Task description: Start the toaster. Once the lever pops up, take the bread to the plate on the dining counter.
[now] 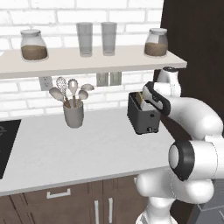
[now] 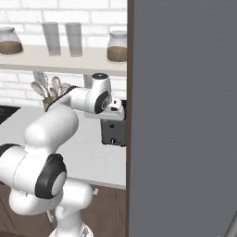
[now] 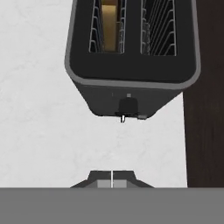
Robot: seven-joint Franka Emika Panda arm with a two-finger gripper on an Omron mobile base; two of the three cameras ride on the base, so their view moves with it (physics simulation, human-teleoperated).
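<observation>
Hovering my tool (image 3: pixel 112 179), jaws pressed together and empty, above the toaster (image 3: pixel 131 83); bread (image 3: pixel 109 33) sits in one slot, no lettering legible.

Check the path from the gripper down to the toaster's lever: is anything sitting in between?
Nothing visible is in the way. In the hand view the shut gripper hangs above the toaster, with just bare pale worktop between its fingertips and the dark lever on the near face. The bread sits in the left slot, clear of that path.
</observation>
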